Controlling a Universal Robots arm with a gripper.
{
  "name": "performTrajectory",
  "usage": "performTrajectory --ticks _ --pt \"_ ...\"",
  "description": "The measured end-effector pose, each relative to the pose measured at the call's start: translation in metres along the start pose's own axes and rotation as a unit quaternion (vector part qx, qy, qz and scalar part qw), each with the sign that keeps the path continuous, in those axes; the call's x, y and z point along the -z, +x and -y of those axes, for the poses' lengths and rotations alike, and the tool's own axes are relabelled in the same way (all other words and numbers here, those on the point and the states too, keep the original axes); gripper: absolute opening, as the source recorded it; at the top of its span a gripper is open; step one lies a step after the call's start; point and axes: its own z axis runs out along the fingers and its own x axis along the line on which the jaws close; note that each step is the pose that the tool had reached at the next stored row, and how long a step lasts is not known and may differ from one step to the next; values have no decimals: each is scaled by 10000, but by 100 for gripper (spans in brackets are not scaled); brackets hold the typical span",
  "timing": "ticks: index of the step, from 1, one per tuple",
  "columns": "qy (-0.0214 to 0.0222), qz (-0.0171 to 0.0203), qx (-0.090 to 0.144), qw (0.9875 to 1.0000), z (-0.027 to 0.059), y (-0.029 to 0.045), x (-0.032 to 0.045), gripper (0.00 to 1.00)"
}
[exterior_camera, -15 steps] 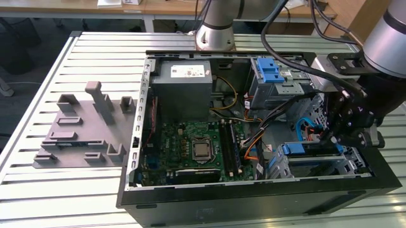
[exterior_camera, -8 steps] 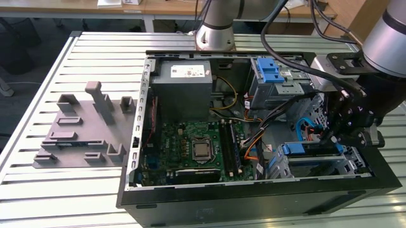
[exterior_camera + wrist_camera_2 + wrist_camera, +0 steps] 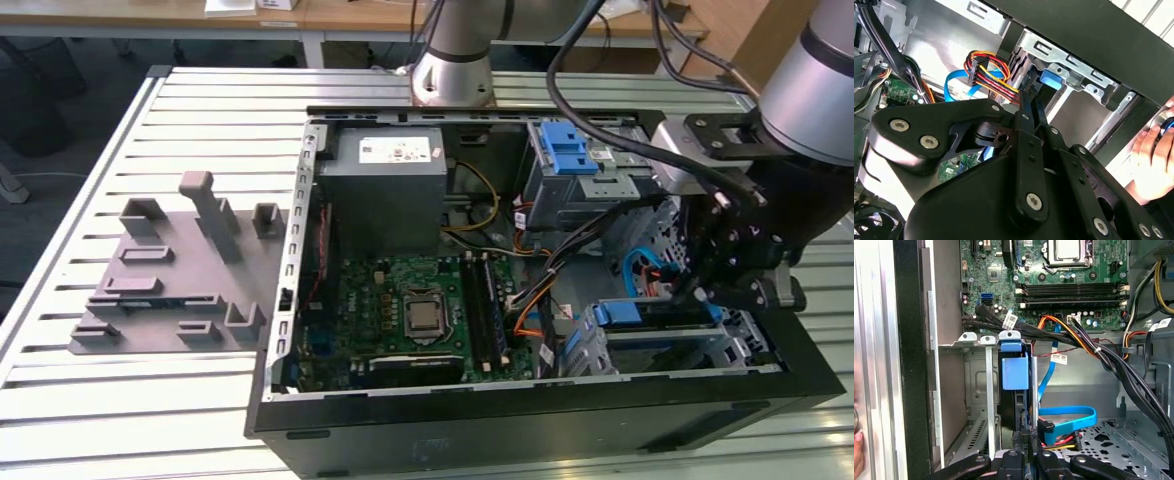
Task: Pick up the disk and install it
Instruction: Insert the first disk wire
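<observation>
Exterior view, hand (image 3: 705, 290) low in drive cage (image 3: 667, 345), disk (image 3: 654, 312) apparently seated, grip unclear.

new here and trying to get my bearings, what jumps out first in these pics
An open computer case lies on a slatted metal table, its green motherboard exposed. The black claw reaches into the case's corner at the exterior view's right, by a drive cage with a blue latch.
</observation>
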Motion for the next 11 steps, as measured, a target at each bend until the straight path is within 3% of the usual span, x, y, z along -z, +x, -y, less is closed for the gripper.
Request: performTrajectory --ticks 11 --pt "0 0 0 10000 -3 0 -45 16"
